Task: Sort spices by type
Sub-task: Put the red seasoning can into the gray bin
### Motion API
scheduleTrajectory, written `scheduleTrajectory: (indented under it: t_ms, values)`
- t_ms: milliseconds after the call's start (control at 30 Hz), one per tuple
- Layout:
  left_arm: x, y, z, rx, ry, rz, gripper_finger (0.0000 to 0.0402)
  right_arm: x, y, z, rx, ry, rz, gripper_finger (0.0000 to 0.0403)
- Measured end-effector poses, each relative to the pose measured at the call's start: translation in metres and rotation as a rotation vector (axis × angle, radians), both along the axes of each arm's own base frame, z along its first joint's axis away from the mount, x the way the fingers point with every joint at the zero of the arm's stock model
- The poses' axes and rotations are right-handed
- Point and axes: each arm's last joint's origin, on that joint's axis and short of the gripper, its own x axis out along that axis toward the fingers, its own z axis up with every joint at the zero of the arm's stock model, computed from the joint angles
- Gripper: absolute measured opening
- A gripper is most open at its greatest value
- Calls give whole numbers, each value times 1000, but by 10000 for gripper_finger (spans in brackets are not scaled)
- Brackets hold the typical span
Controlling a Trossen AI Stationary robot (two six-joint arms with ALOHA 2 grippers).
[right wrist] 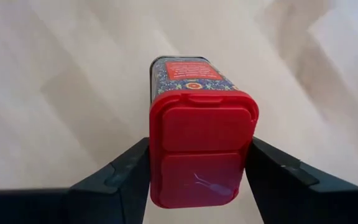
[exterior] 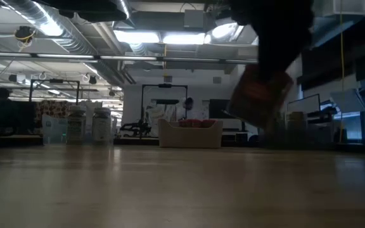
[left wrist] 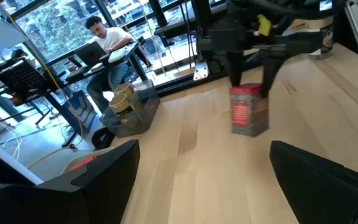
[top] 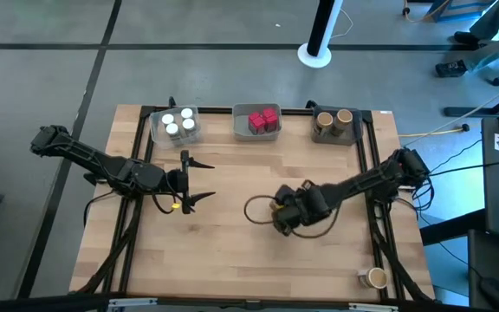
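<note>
My right gripper (top: 286, 217) hangs over the middle of the table, right of centre, shut on a red packet (right wrist: 197, 124) that has a red flip cap and a patterned label. The left wrist view shows the same red packet (left wrist: 249, 111) above the wood. My left gripper (top: 196, 179) waits open and holds nothing, left of centre, pointing toward the packet. Along the far edge stand three trays: white-capped jars (top: 178, 123) in the left one, red packets (top: 262, 120) in the middle one, tan jars (top: 334, 120) in the right one. My right gripper pinches the packet's red cap by its two opposite sides (right wrist: 246, 146) between its two fingers. The fingers (left wrist: 235, 68) come from above, pointing steeply down. The packet hangs below them, a little tilted, clear of the table (exterior: 258, 95).
One tan jar (top: 375, 277) stands alone at the near right corner, by the frame rail. A black frame (top: 366, 165) runs along the table's sides. A cable loop (top: 256, 208) hangs beside my right gripper. A person (left wrist: 107, 43) sits at a desk beyond the table.
</note>
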Motion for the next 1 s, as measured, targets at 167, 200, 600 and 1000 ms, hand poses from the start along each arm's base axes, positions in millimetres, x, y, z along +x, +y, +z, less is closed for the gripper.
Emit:
scheduleTrajectory:
  t_ms: [167, 200, 600, 1000]
  values:
    - [0, 0, 0, 0, 0, 0, 347, 10, -18, 11, -38, -33, -2, 222]
    - [0, 0, 0, 0, 0, 0, 347, 12, -22, 13, -51, -42, -5, 222]
    - [0, 0, 0, 0, 0, 0, 347, 36, -73, 47, -208, -166, -28, 222]
    - [0, 0, -1, 8, 8, -1, 347, 59, -142, 61, -302, -329, -30, 223]
